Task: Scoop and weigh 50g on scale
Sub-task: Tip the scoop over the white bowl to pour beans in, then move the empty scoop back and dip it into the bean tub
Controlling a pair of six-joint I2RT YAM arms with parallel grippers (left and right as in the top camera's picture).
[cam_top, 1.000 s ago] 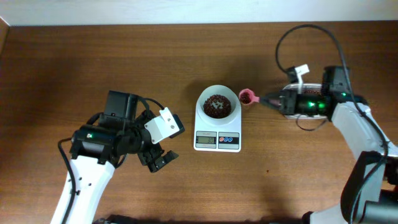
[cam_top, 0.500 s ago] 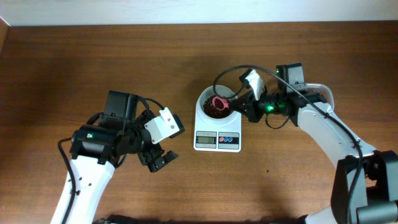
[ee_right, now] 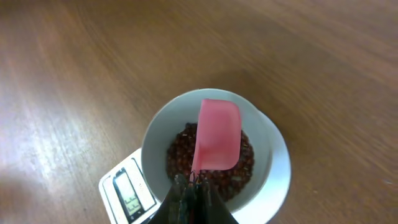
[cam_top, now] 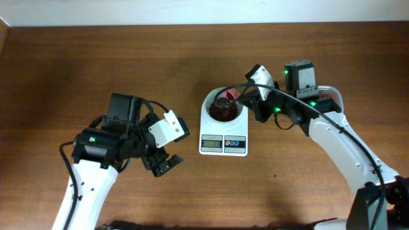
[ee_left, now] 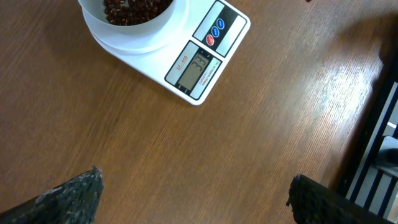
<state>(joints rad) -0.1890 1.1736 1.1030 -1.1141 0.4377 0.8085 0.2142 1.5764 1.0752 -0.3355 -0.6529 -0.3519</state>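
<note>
On wooden desk [cam_top: 128, 64]: white digital kitchen scale [cam_top: 223, 144], bean-filled white bowl [cam_top: 206, 105] on top. Right gripper [cam_top: 250, 105], at its 2 o'clock, clamps pink plastic scoop [cam_top: 228, 96] over bowl. Left gripper [cam_top: 163, 163], 8 o'clock, spread wide, well apart.

Our left arm [cam_top: 89, 174] comes in from the lower left with the elbow bent, black wrist housing uppermost. The left gripper [cam_top: 163, 163] hangs just past the wrist, angled down toward the tabletop. From its wrist camera, its two dark fingers [ee_left: 68, 194] show only at the bottom corners, and the jaws are spread wide. Our right arm [cam_top: 345, 147] rises from the lower right, its white forearm sloping up to a wrist lit green. The right gripper [cam_top: 251, 103] points left, and its jaws are pinched tight on the thin handle of a pink scoop [ee_right: 217, 134], which juts straight ahead of the fingertips.
</note>
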